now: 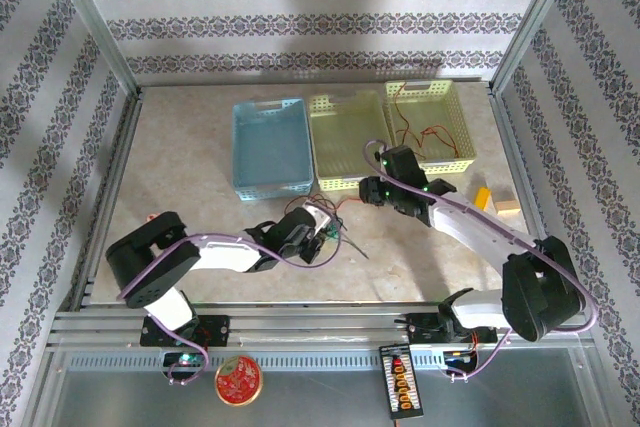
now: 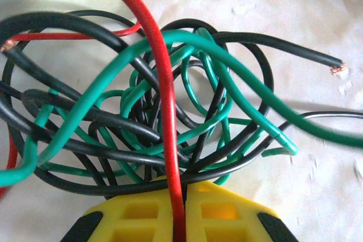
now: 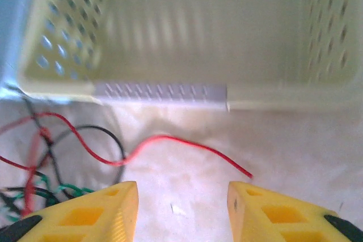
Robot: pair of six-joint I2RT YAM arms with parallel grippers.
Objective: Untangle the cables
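1. Beige table [image 1: 190, 167], wallpapered walls, and a row of baskets at the back.
2. Cable tangle [image 2: 170, 111] of red, black and green loops sits on the table in front of the middle basket [image 1: 335, 182], right at the left gripper [image 2: 180, 219].
3. Left gripper is clamped on a red cable [image 2: 161, 83] running straight out over the knot.
4. Right gripper [image 3: 181, 208] is partly open and holds nothing, just short of that basket's near wall.
5. Key geometry: a loose red strand [image 3: 187, 143] lies crosswise just ahead of the right gripper. Its free end is to the right and the rest trails left into the tangle. Right arm is nearer, so it should probably pull away from the knot.
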